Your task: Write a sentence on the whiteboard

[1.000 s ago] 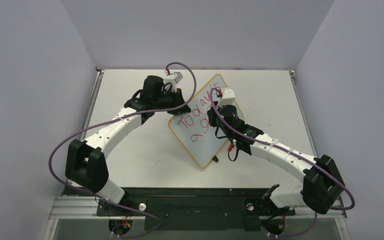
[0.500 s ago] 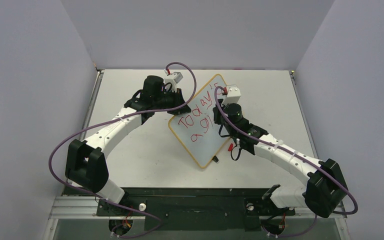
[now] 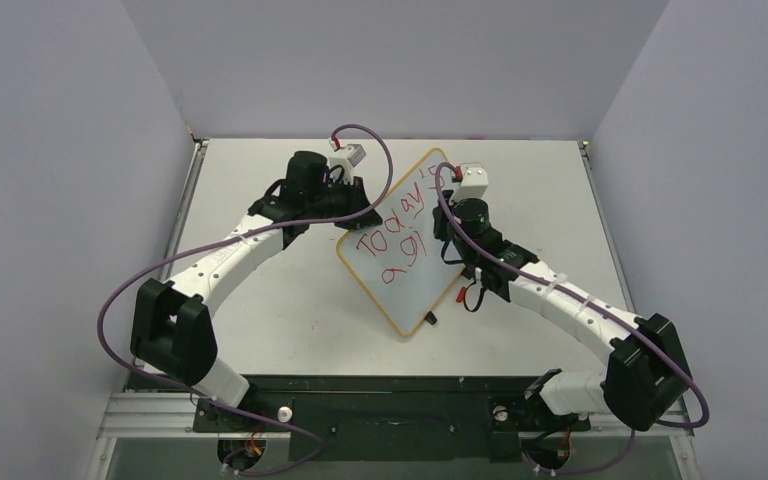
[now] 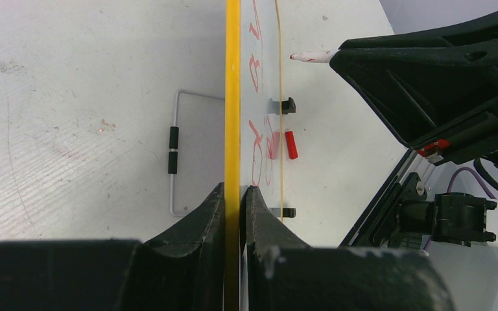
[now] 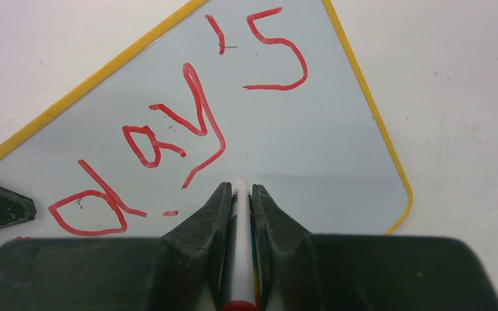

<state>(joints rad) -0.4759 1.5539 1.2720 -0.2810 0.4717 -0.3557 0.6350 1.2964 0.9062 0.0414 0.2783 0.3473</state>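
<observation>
While around marker [image 5: 240,249], gripper [image 5: 238,192] (seemingly tight)

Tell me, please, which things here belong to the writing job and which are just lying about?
Job: whiteboard, red writing, marker shut in right gripper, left gripper clamping the board's edge.
Lying about: red cap on the table, wire bracket beside the board.
</observation>
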